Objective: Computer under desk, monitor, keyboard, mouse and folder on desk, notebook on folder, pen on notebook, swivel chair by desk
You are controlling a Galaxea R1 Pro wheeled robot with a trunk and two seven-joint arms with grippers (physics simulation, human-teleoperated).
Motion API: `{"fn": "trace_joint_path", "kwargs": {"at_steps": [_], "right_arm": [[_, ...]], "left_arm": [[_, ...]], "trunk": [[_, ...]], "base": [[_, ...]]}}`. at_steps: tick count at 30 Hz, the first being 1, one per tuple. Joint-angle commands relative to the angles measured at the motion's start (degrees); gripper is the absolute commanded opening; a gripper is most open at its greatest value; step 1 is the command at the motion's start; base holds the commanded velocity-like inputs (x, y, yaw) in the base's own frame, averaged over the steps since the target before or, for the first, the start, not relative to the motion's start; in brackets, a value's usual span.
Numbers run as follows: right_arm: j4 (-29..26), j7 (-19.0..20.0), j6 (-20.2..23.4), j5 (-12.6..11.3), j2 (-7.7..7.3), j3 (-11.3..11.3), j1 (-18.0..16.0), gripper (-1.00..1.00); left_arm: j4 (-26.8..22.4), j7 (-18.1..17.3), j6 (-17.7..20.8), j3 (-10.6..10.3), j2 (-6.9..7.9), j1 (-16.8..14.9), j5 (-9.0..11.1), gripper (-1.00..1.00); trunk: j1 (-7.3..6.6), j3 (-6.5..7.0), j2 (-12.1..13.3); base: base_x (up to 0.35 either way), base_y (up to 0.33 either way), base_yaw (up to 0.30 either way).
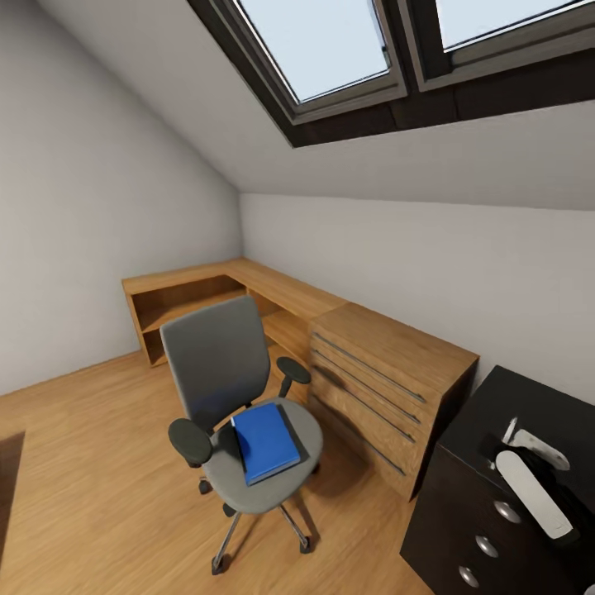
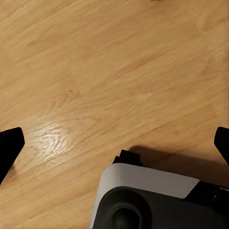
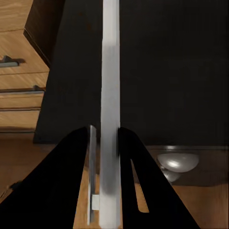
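no readable text, no labels, no brands, no numbers, no signs

Your right gripper [image 3: 104, 143] clamped on a thin white-edged panel [image 3: 109, 95] seen edge-on, running toward 12 o'clock, black desk [image 3: 167, 71] surface beyond, silver knob [image 3: 177, 161] at 4 o'clock, wooden chest of drawers [image 3: 19, 90] at 10 o'clock.

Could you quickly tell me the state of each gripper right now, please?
Left gripper: open, empty, over the wood floor.
Right gripper: shut on a thin grey-white flat thing, above the black desk.
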Motion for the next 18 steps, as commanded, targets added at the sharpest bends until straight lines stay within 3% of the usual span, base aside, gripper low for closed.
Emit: {"fn": "trace_joint_path", "kwargs": {"at_steps": [1, 3, 8, 9, 15, 18], "right_arm": [[0.4, 0.1, 0.2, -0.2, -0.26, -0.3, -0.1, -1.0], [3.9, 4.7, 0.3, -0.2, -0.66, -2.4, -0.9, -1.0], [8.8, 11.1, 0.4, -0.1, -1.57, -3.2, -2.4, -1.0], [11.5, 14.1, 0.4, -0.1, -1.77, -3.3, -3.2, -1.0], [18.1, 17.5, 0.2, -0.1, -1.89, -3.4, -5.8, -1.0], [25.1, 19.8, -0.5, -0.1, -1.86, -3.4, -8.7, -1.0]], "left_arm": [[0.0, -0.2, -0.3, 0.3, -0.04, 0.0, 0.4, 1.0], [0.0, -0.2, -0.3, 0.3, -0.09, 0.0, 0.4, 1.0], [0.0, -0.2, -0.3, 0.2, -0.12, 0.0, 0.4, 1.0], [0.0, -0.2, -0.3, 0.2, -0.12, 0.0, 0.4, 1.0], [0.0, -0.2, -0.3, 0.2, -0.17, 0.0, 0.4, 1.0], [0.0, -0.2, -0.3, 0.2, -0.2, 0.0, 0.4, 1.0]], "trunk": [[0.0, -0.07, 0.0], [0.0, -0.07, 0.0], [0.0, -0.07, 0.0], [0.0, -0.07, 0.0], [0.0, -0.07, 0.0], [0.0, -0.07, 0.0]], "base": [[0.0, 0.0, 0.0], [0.123, -0.036, 0.0], [0.228, -0.064, 0.0], [0.088, -0.029, 0.0], [0.031, -0.01, 0.0], [0.005, -0.002, 0.0]]}}
